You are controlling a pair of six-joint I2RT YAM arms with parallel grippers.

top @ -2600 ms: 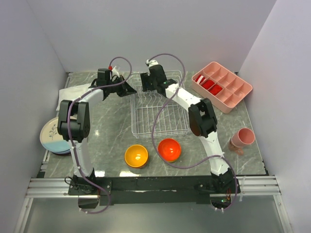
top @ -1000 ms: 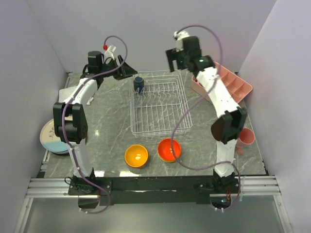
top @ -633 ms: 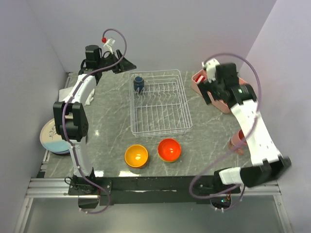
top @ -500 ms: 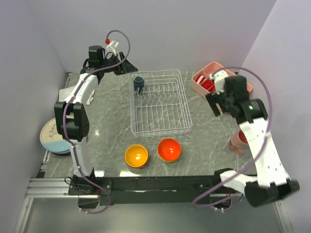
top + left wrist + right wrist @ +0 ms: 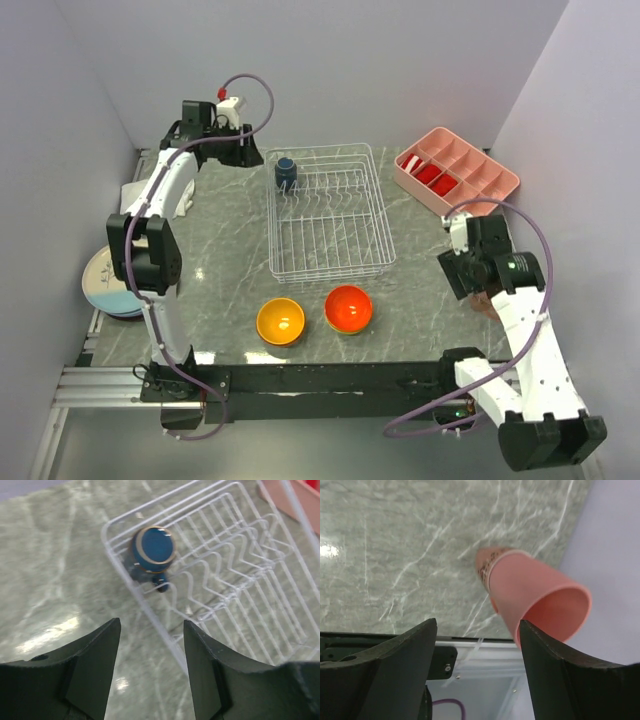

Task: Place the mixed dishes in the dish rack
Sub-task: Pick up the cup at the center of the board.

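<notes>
A navy cup (image 5: 153, 549) sits upside down in the far left corner of the white wire dish rack (image 5: 325, 215). My left gripper (image 5: 151, 626) hovers up and to the left of it, open, with nothing between its fingers; in the top view the left gripper (image 5: 247, 155) is at the rack's far left. My right gripper (image 5: 477, 626) is open above the right part of the table. A pink cup (image 5: 535, 592) stands just beyond its right finger, not between the jaws. An orange-yellow bowl (image 5: 281, 320) and a red-orange bowl (image 5: 348, 308) rest in front of the rack.
A stack of plates (image 5: 103, 280) lies at the left edge, with a white cloth (image 5: 140, 190) behind it. A pink compartment tray (image 5: 455, 172) stands at the far right. The table's front rail (image 5: 485, 652) runs along the near edge.
The navy cup has been left in the rack and the left gripper has drawn back. The right arm has swung from the rack's far side to the pink cup at the right, its jaws narrowing a little.
</notes>
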